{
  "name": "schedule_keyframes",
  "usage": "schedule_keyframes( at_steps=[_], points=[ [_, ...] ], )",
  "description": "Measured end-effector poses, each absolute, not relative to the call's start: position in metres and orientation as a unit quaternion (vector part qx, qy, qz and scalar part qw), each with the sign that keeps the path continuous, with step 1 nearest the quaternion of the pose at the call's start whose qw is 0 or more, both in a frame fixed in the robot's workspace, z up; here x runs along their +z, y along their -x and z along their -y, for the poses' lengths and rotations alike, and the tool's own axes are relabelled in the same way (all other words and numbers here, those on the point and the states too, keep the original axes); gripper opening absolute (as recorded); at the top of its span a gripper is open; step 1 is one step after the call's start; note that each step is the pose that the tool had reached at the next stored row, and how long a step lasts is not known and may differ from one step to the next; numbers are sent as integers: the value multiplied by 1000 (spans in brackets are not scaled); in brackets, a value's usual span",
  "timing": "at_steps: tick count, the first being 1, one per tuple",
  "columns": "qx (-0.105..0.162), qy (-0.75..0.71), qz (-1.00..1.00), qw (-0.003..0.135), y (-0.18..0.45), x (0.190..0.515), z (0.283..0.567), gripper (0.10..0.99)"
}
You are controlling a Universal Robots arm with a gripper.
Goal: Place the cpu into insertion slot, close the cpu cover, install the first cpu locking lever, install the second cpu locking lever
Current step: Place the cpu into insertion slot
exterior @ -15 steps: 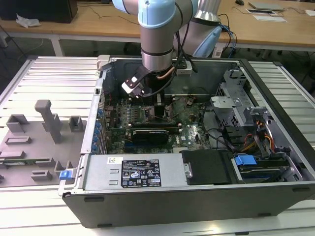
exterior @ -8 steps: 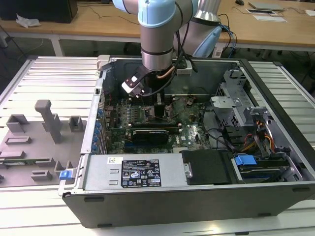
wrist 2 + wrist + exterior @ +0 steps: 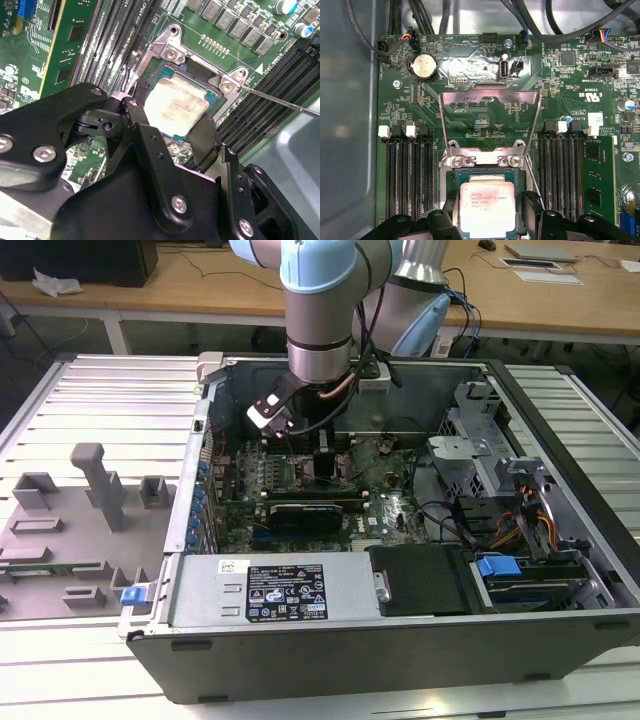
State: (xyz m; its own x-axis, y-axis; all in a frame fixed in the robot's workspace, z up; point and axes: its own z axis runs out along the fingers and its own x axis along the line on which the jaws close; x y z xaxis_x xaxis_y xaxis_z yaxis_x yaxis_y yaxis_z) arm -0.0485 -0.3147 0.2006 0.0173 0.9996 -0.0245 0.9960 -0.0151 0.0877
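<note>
Inside the open computer case (image 3: 400, 640), the arm (image 3: 320, 330) reaches down over the motherboard (image 3: 560, 85). In both wrist views the gripper (image 3: 169, 117) is open around the cpu (image 3: 175, 105), with its fingers (image 3: 204, 134) by opposite edges at the insertion slot (image 3: 192, 75). The first wrist view adds the cpu cover (image 3: 490, 92), standing open beyond the slot.

The cpu (image 3: 486, 207) has a pale metal top, dull and a bit smudged. The cpu cover (image 3: 490, 94) is thin bare metal with a soft shine. The gripper (image 3: 172, 117) is black and matt, with shiny silver screws (image 3: 178, 204). The board (image 3: 400, 100) is smooth, glossy green. The computer case (image 3: 350, 650) is grey metal. The table (image 3: 90, 390) is ribbed silver metal. The desk (image 3: 200, 285) looks like wood.
</note>
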Motion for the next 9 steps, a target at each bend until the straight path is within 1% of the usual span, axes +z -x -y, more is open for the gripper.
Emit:
schedule_keyframes(
  at_steps=[9],
  points=[
    [22,-712,-701,40,49,206,315,616]
  ],
)
